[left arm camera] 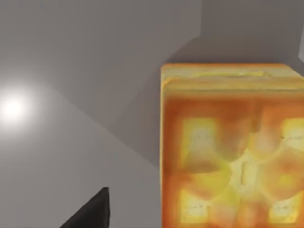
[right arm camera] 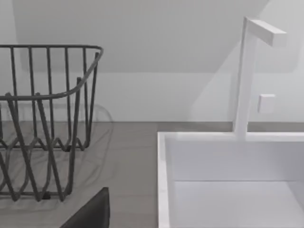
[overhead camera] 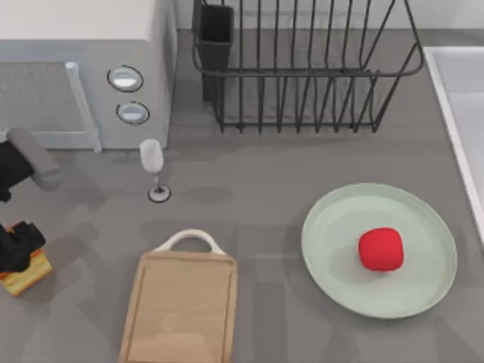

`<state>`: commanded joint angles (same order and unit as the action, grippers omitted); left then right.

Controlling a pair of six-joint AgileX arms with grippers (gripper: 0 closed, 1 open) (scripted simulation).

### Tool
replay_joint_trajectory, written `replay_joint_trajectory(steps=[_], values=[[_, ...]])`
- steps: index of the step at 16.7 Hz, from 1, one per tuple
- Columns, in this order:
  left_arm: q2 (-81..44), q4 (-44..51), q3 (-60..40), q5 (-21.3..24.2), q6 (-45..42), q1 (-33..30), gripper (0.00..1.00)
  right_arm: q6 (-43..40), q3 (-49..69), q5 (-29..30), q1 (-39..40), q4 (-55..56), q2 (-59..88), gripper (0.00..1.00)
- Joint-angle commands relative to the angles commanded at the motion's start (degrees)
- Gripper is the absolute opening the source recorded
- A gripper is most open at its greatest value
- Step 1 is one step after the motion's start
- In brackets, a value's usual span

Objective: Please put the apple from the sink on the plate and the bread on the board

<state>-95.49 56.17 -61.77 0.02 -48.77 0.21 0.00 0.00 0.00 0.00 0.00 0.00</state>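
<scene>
1. Left gripper (overhead camera: 17, 253) sits at the far left edge of the table in the top view, directly over the bread (overhead camera: 29, 274). Its dark fingers overlap the chunk, but whether they are clamped on it or merely around it I cannot tell.
2. Bread: near the left edge, well apart from the board (overhead camera: 181, 308), which lies to its right with the white handle pointing away from the near edge. In the left wrist view the bread's (left arm camera: 232, 152) crust face looms very close to the camera.
3. Apple (overhead camera: 380, 249) already rests on the plate (overhead camera: 333, 257), right of centre. That half of the task looks done.
4. Right arm: parked; its wrist camera looks at the sink (right arm camera: 164, 190) and the dish rack (right arm camera: 47, 118). Finger state cannot be told.
5. Step in hand, by my judgement: grasp and carry the bread to the board.
6. To do it well: confirm a square grip across opposite crust sides, lift clear of the table, travel right, and steer clear of the wine glass (overhead camera: 153, 162) standing beyond the board handle. Set down inside the groove, near the board's middle.
</scene>
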Motion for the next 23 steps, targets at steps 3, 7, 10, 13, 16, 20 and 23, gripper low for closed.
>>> replay_joint_trajectory(steps=[3,7,10,13,16,20,23], values=[[-1.97,-4.02,2.32,0.01,-0.07,0.02,1.0,0.0,0.0,0.0,0.0,0.0,0.0,1.0],[-6.17,-13.79,7.14,0.02,-0.21,0.11,1.0,0.0,0.0,0.0,0.0,0.0,0.0,1.0],[-7.61,-16.23,8.67,0.03,-0.29,0.15,1.0,0.0,0.0,0.0,0.0,0.0,0.0,1.0],[-7.61,-16.23,8.67,0.03,-0.29,0.15,1.0,0.0,0.0,0.0,0.0,0.0,0.0,1.0],[-7.61,-16.23,8.67,0.03,-0.29,0.15,0.77,0.0,0.0,0.0,0.0,0.0,0.0,1.0],[-7.61,-16.23,8.67,0.03,-0.29,0.15,0.47,0.0,0.0,0.0,0.0,0.0,0.0,1.0],[-7.61,-16.23,8.67,0.03,-0.29,0.15,0.25,0.0,0.0,0.0,0.0,0.0,0.0,1.0]])
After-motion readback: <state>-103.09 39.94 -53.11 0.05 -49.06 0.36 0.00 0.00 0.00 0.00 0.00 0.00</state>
